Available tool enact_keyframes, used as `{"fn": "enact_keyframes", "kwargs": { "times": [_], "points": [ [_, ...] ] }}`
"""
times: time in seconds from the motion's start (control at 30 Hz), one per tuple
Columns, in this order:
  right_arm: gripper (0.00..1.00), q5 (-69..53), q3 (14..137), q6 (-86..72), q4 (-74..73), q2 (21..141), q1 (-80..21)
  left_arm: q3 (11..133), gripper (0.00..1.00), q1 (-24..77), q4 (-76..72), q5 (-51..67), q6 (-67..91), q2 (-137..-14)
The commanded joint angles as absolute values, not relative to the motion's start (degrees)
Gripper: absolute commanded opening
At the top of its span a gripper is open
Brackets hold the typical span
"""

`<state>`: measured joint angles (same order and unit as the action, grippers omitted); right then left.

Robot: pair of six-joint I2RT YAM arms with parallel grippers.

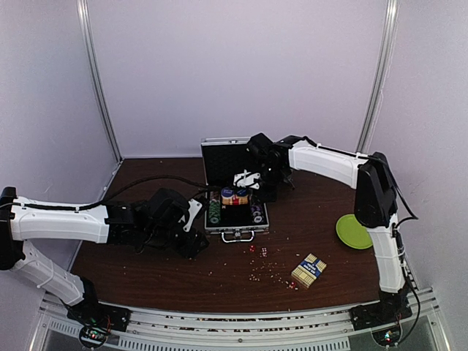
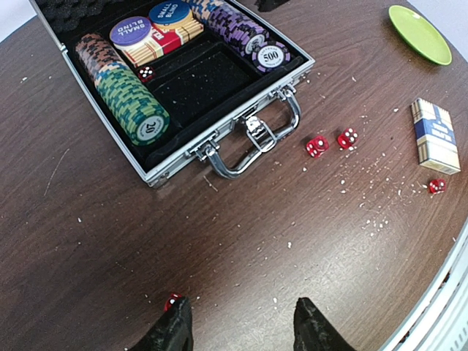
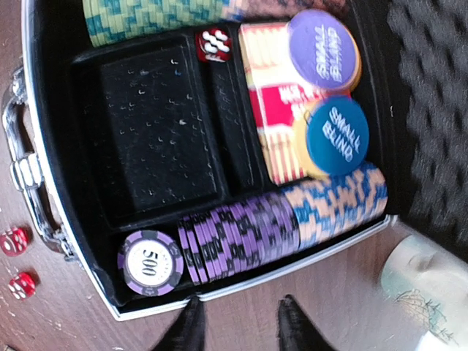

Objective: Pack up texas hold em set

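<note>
One silver case open, chip rows along sides, left claw & right claw parted, empty.

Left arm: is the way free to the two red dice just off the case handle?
Probably yes. The left gripper hangs open over bare table, and the two dice lie in the open beside the case handle, with nothing between. The handle is close, so approach from the near side.
</note>
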<state>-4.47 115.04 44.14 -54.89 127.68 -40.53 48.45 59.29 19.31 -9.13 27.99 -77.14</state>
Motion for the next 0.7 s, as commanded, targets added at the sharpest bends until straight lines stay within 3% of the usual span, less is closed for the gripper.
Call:
{"fn": "enact_keyframes", "kwargs": {
  "times": [0.0,0.2,0.37,0.67],
  "points": [
    [0.41,-7.0,115.8,29.6,-58.6,127.2,-39.4,48.5,0.49,59.2,18.3,-10.5,28.4,-77.0],
    [0.56,-13.1,105.3,15.5,-56.8,123.8,-38.6,48.5,0.49,59.2,17.4,-10.3,28.7,-77.4],
    [0.57,-11.9,105.6,13.0,-55.9,126.0,-37.8,48.8,0.49,59.2,17.3,-9.9,28.7,-78.0],
    [0.55,-22.5,110.7,11.7,-58.2,130.2,-35.4,48.2,0.49,59.2,17.1,-9.9,29.5,-77.6]
  ]
}}
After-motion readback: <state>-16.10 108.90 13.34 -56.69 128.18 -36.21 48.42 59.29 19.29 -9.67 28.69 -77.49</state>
